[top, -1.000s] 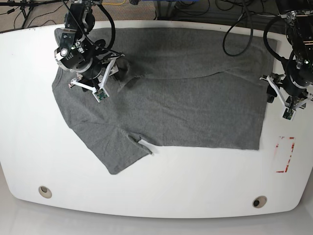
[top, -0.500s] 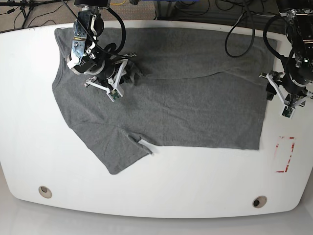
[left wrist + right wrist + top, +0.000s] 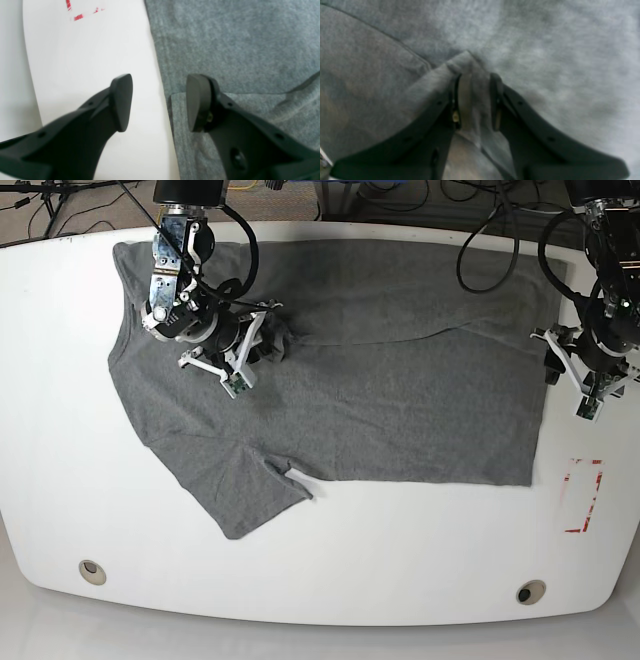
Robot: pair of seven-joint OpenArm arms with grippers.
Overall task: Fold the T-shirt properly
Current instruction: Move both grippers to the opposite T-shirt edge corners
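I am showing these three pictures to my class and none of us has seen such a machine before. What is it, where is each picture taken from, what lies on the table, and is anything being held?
This is a robot with two arms, seen from above in the base view. The other two pictures come from small cameras on each arm's wrist, looking along its black fingers. On the white table lies a grey T-shirt, spread out, with a strip along its far side already folded over. The right gripper, at the left of the overhead picture, is shut on a pinched fold of the T-shirt. The left gripper hangs open over the shirt's hem edge, one finger above cloth, the other above bare table, holding nothing. Red marks sit on the table nearby.
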